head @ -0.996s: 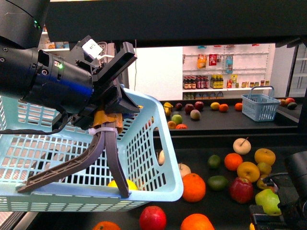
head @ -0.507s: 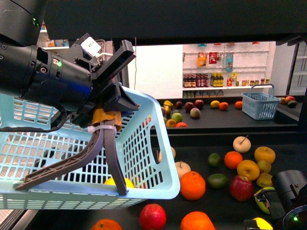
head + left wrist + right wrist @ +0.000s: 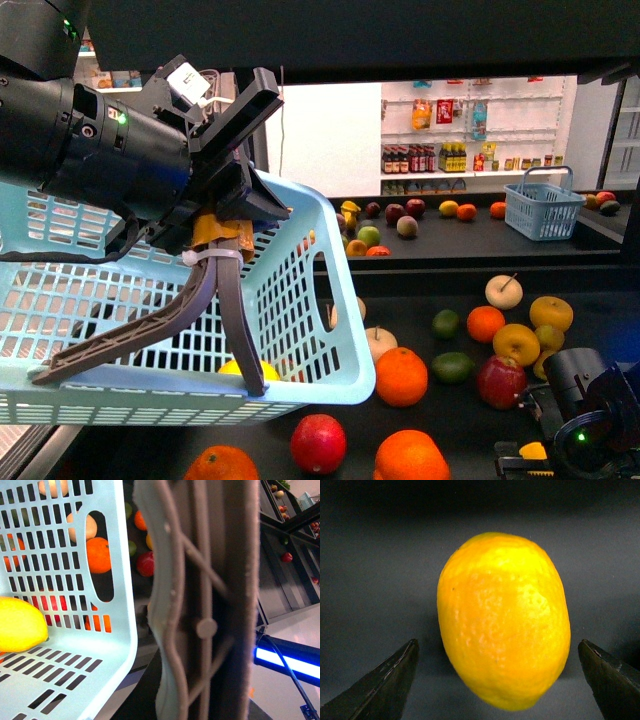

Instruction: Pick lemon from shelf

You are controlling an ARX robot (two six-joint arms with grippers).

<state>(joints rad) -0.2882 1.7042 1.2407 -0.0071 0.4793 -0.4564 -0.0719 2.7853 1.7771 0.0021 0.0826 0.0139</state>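
A bright yellow lemon (image 3: 503,620) lies on the dark tier of the black shelf (image 3: 600,300), directly between the two spread fingertips of my right gripper (image 3: 497,642), which is open and not touching it. In the front view only a sliver of this lemon (image 3: 533,451) shows beside the right gripper (image 3: 560,440) at the bottom right. My left gripper (image 3: 222,240) is shut on the grey handle (image 3: 200,605) of a light blue basket (image 3: 300,300) and holds it up at the left. A second lemon (image 3: 20,625) lies inside the basket (image 3: 105,580).
Oranges (image 3: 402,376), red apples (image 3: 318,442), yellow apples (image 3: 517,343) and limes (image 3: 453,367) are scattered on the tier around the right gripper. A small blue basket (image 3: 543,210) and more fruit stand on the tier behind it. White store shelves lie beyond.
My right arm has come in and lowered over the fruit at the front right, covering the green apple; the lemon now shows by it. The basket sits slightly higher in the front view.
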